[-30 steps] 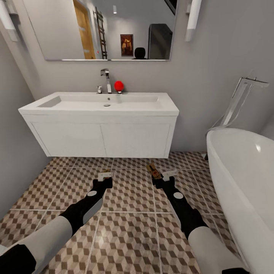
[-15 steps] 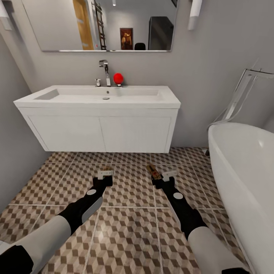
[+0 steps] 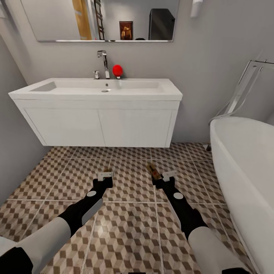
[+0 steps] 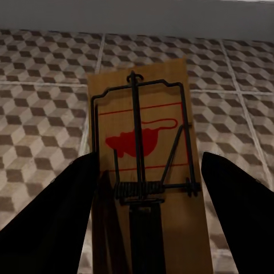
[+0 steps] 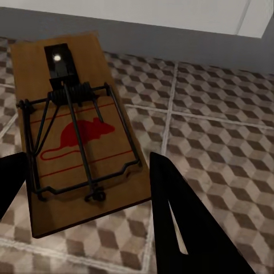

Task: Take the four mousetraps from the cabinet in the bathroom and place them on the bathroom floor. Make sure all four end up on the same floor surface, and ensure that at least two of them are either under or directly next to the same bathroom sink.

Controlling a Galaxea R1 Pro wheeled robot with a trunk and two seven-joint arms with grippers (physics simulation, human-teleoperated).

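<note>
Left end effector (image 3: 105, 174) closed around a mousetrap (image 4: 145, 148), board pinched between dark fingers (image 4: 51, 211), held above the cube-patterned bathroom floor (image 3: 129, 228). Right end effector (image 3: 161, 176) likewise clamped on a second mousetrap (image 5: 77, 134), red mouse print and wire spring facing up. White sink (image 3: 95, 89) on its wall-hung vanity at 12 o'clock, near both arms; bathtub (image 3: 247, 171) at 3 o'clock.
</note>
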